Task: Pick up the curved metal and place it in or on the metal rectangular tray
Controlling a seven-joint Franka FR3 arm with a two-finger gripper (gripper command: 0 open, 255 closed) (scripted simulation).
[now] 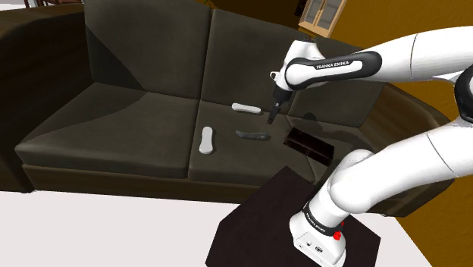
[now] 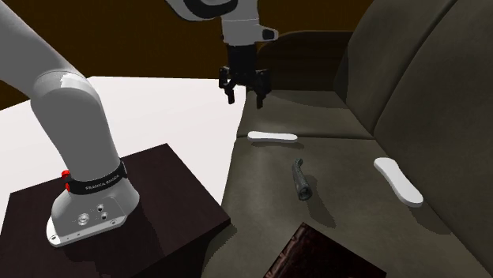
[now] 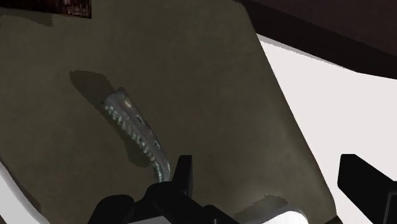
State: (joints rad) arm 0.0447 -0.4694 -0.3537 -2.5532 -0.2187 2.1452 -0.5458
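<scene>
The curved metal piece is a grey, ridged, bent bar lying flat on the dark sofa seat. It shows again in the second exterior view and in the wrist view. The tray is a dark, shallow rectangle on the seat's front edge near the stand, also seen as tray and tray. My gripper hangs open above the seat, empty, a little beyond the curved piece. The gripper has its fingers apart. In the wrist view the gripper is beside the piece's near end.
Two flat white oblong objects lie on the seat: one toward the shoulder view's left, the other just behind my gripper, also seen as white object. The dark box stand touches the sofa front. A backrest rises behind.
</scene>
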